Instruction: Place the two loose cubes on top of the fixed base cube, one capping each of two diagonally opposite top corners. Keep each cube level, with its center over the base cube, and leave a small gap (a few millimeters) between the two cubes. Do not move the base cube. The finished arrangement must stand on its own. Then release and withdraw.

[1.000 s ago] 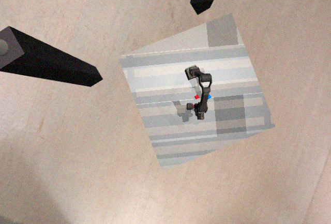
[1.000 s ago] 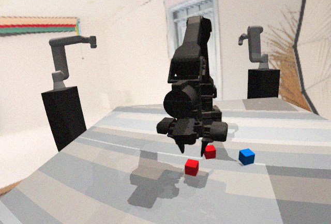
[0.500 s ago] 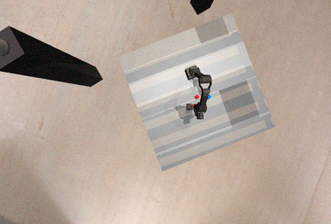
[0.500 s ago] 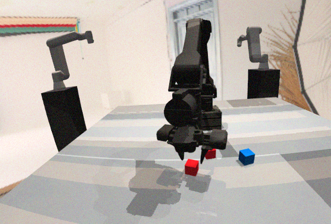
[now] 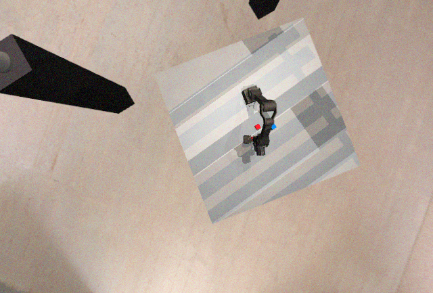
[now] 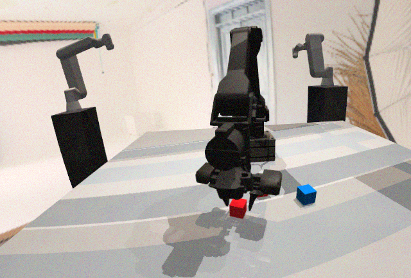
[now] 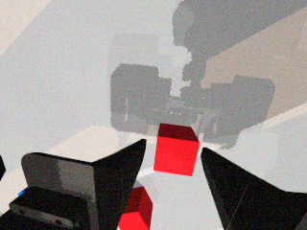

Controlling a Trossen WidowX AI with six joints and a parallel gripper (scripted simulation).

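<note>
A red cube [image 6: 237,210] [image 7: 176,155] stands on the table, level with the gap between my fingertips. My gripper [image 6: 238,205] [image 7: 173,147] is open and empty, pointing down just over this cube, with a visible gap on each side of it. The second red cube [image 5: 258,126] [image 6: 262,196] [image 7: 136,213] stands nearer the arm's base, partly hidden by a finger in the wrist view and mostly hidden in the exterior view. The blue base cube [image 5: 273,126] [image 6: 306,195] stands apart to the right, with nothing on top; only a sliver shows in the wrist view.
The striped table [image 5: 223,195] [image 6: 109,208] carries the arm's base [image 6: 262,150] behind the cubes. Two black pedestals [image 6: 79,145] [image 6: 327,104] with grey arms stand beyond the table. The arm's shadow falls around the nearer red cube.
</note>
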